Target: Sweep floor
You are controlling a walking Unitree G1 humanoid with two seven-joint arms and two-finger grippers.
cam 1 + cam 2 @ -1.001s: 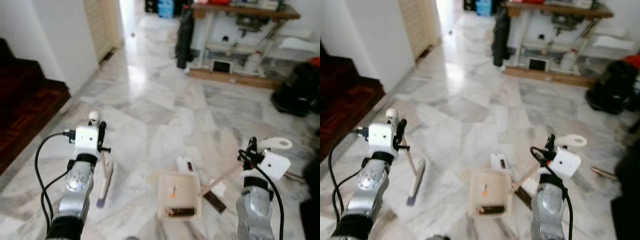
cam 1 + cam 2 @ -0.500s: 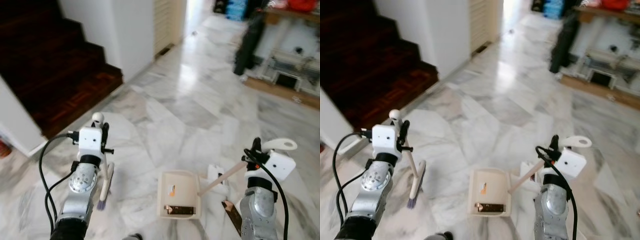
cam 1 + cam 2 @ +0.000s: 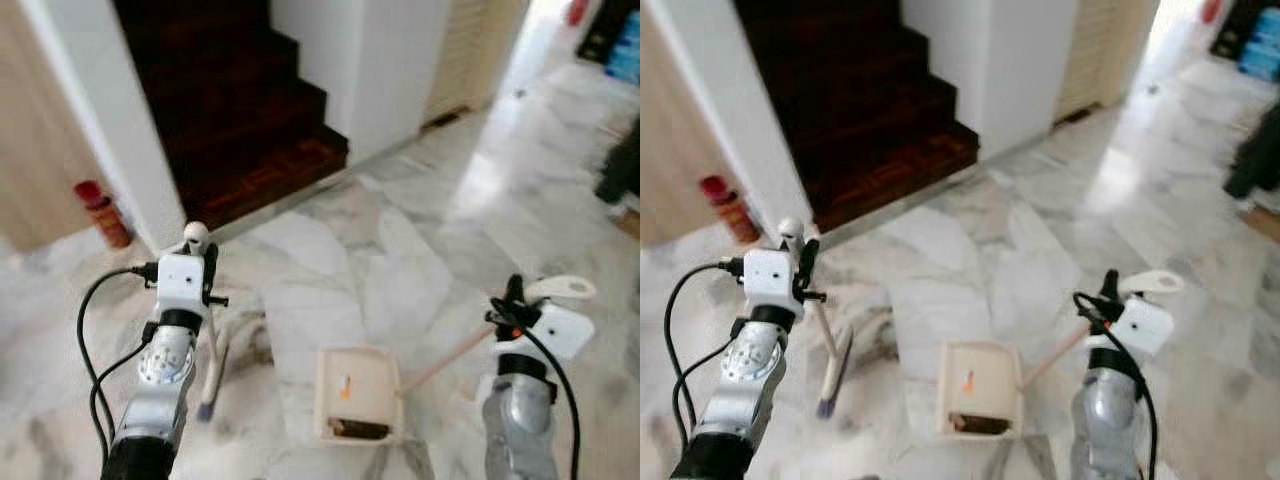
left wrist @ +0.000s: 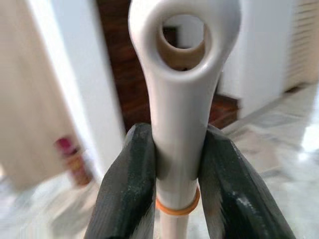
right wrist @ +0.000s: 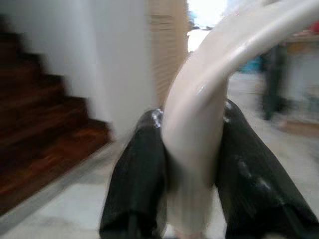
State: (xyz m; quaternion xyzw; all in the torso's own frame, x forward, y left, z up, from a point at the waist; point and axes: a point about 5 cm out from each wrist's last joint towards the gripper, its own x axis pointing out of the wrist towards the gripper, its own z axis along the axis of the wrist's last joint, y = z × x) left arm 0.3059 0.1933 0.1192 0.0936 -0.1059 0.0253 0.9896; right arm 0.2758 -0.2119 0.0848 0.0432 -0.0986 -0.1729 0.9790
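My left gripper [image 3: 207,268] is shut on the top of a white broom handle [image 4: 178,124]; its two black fingers [image 4: 130,184] clamp the shaft just below the hanging hole. The broom [image 3: 212,362] hangs down to the marble floor, with its purple-tipped head low on my left. My right gripper [image 3: 510,300] is shut on the curved white handle [image 5: 209,99] of a cream dustpan [image 3: 357,395]. The pan lies flat on the floor between my arms, holding an orange scrap and dark debris at its near edge.
A dark wooden staircase [image 3: 235,110] rises ahead on the left, flanked by white walls [image 3: 385,60]. A red canister [image 3: 104,212] stands by the wall at left. The marble floor [image 3: 420,240] stretches away to the right toward a bright passage.
The camera has swung left: the stairs and red canister now lie ahead, and the shelving has left view. Both grippers keep their hold on broom and dustpan.
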